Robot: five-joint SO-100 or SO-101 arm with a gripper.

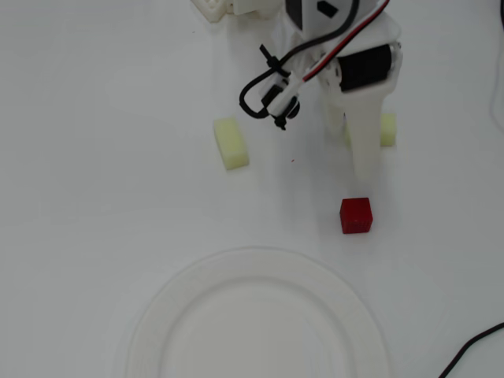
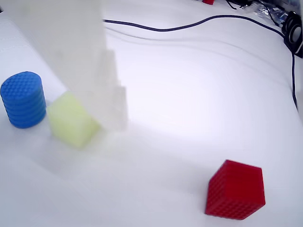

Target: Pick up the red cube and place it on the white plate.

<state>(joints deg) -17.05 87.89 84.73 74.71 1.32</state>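
Red and finely dimpled, the cube (image 2: 235, 190) sits nearest the wrist camera, low and right in that view, alone on the white bench (image 2: 199, 99). From overhead it lies (image 1: 356, 215) just beyond the tip of the tool (image 1: 364, 161), a little right of the plate's (image 1: 157, 315) upper edge and apart from it.

It looks like a light, solid printed or foam block: stiff enough to hold its shape, with a textured skin that should give the fingers grip. I judge the best hold is across two opposite flat faces, near mid-height, with the jaws square to them; a corner-to-corner pinch might twist it out.

One pale finger (image 2: 80, 61) fills the upper left of the wrist view and comes down near a yellow block (image 2: 71, 118). The second finger is not clearly seen in either view, so I cannot tell how wide the tool stands; nothing shows in its grasp, and the cube is untouched.

Farther left in the wrist view stands a blue cylinder (image 2: 22, 99), just beside the yellow block. Another yellow block (image 1: 231, 143) lies well left of the arm from overhead. Black cables (image 2: 189, 23) cross the far bench.

No brand, label or readable writing shows anywhere.
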